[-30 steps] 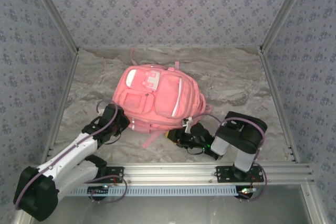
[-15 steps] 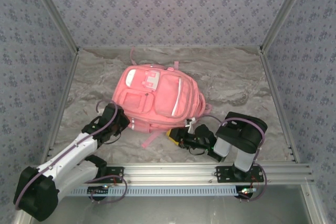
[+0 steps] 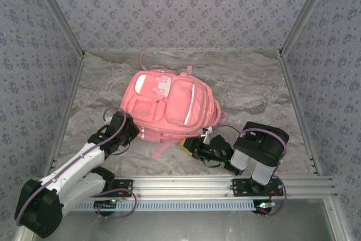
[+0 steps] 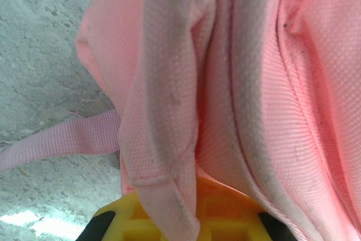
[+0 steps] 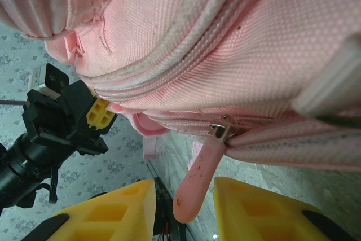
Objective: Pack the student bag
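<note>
Right gripper [image 5: 183, 184] spread open, pink zip pull [image 5: 202, 159] hanging between its fingers, backpack [image 3: 169, 105] directly ahead. Left gripper [image 3: 125, 130] against the backpack's near-left edge; impossible to tell whether clamped.

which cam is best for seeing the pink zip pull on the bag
Right wrist: the zip pull hangs close up between the right gripper and its fingers. Top external leaves it too small to tell; left wrist gives student bag fabric.
</note>
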You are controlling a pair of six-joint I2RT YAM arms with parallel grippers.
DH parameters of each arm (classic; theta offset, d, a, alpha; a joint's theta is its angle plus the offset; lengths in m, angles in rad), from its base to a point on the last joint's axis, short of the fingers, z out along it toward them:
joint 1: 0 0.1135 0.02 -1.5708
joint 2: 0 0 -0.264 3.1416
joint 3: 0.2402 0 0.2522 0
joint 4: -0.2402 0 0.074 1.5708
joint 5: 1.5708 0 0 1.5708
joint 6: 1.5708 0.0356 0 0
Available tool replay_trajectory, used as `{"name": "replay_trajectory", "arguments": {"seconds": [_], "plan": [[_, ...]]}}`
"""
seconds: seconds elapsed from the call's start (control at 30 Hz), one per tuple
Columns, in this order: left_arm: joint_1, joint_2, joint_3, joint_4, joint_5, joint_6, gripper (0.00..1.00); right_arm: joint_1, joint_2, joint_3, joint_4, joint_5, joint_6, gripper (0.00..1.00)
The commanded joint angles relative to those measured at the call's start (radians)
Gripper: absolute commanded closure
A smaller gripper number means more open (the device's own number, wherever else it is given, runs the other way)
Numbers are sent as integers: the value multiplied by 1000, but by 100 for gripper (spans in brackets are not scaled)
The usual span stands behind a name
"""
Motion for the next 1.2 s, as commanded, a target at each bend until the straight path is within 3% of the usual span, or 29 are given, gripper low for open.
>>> {"name": "replay_trajectory", "arguments": {"seconds": [0.0,0.37,0.5,0.63,0.7,0.77,0.83,0.93,1.03,1.17], "plan": [[6,-17,27,28,-33,-3,100,8,4,-10,-35,55,39,70],[6,-40,31,12,-39,9,100,12,12,-45,-36,104,52,100],[8,-53,39,0,-51,18,100,11,-18,-69,-76,112,34,100],[13,-52,48,-6,-51,25,100,7,-85,-63,-225,103,2,100],[17,-53,55,-10,-50,29,100,2,-154,-45,-341,89,-32,100],[22,-53,61,-16,-50,35,100,-1,-269,3,-572,74,-91,100],[24,-54,63,-20,-50,39,100,10,-426,104,-937,108,-216,100],[26,-53,62,-15,-50,37,100,88,-597,304,-1462,293,-398,100],[27,-48,59,-5,-47,33,100,68,-637,357,-1618,276,-460,100],[28,-35,64,6,-32,29,100,38,-616,347,-1614,199,-462,100]]}}
